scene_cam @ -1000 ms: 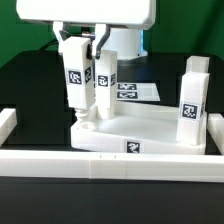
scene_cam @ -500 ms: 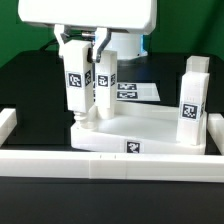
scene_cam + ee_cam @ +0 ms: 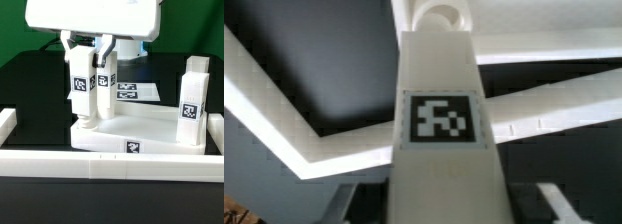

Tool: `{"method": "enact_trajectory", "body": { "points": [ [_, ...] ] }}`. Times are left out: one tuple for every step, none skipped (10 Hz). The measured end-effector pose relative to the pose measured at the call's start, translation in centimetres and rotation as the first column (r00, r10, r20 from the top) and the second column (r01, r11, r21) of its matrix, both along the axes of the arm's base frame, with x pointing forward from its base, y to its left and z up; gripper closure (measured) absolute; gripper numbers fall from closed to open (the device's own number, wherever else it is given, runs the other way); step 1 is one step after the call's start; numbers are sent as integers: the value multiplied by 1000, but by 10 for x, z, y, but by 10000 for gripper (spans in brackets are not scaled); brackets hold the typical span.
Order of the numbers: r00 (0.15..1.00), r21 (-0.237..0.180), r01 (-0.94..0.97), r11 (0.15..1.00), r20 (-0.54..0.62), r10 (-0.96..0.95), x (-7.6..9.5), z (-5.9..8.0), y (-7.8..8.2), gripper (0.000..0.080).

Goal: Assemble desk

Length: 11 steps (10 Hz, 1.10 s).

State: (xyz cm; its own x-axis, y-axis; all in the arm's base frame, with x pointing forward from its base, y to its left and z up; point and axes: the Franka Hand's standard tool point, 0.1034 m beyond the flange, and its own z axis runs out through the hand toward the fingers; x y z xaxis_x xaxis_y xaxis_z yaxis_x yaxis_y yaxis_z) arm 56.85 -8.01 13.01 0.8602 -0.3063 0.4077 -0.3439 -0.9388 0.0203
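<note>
A: What does the desk top (image 3: 150,133) look like?

B: It is a big white tray with a raised rim, flat on the black counter (image 3: 25,85).

A: Is there room around it?

B: A white rail (image 3: 60,162) sits close in front. Behind is open.

A: And the legs?

B: One leg (image 3: 192,100) stands tall at the exterior view's right. The hand (image 3: 92,85) is closed on another leg (image 3: 80,90), upright over the other corner.
</note>
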Motion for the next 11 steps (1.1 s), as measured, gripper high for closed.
{"method": "enact_trajectory", "body": {
  "points": [
    [1000, -1, 0, 1000, 0, 0, 0, 0, 0, 509],
    [1000, -8, -4, 1000, 12, 4, 2, 0, 1, 509],
    [1000, -6, -9, 1000, 9, 9, 2, 0, 4, 509],
    [1000, -7, -16, 1000, 8, 16, 2, -1, 9, 509],
    [1000, -7, -21, 1000, 8, 21, 2, -1, 11, 509],
    [1000, -8, -22, 1000, 8, 22, 2, -1, 12, 509],
    [1000, -8, -22, 1000, 8, 22, 2, -1, 11, 509],
    [1000, -9, -22, 1000, 8, 22, 2, -1, 11, 509],
    [1000, -9, -22, 1000, 9, 22, 2, -1, 11, 509],
    [1000, -9, -21, 1000, 8, 21, 2, -1, 10, 509],
    [1000, -11, -20, 1000, 10, 20, 1, -1, 10, 509]
  ]
}}
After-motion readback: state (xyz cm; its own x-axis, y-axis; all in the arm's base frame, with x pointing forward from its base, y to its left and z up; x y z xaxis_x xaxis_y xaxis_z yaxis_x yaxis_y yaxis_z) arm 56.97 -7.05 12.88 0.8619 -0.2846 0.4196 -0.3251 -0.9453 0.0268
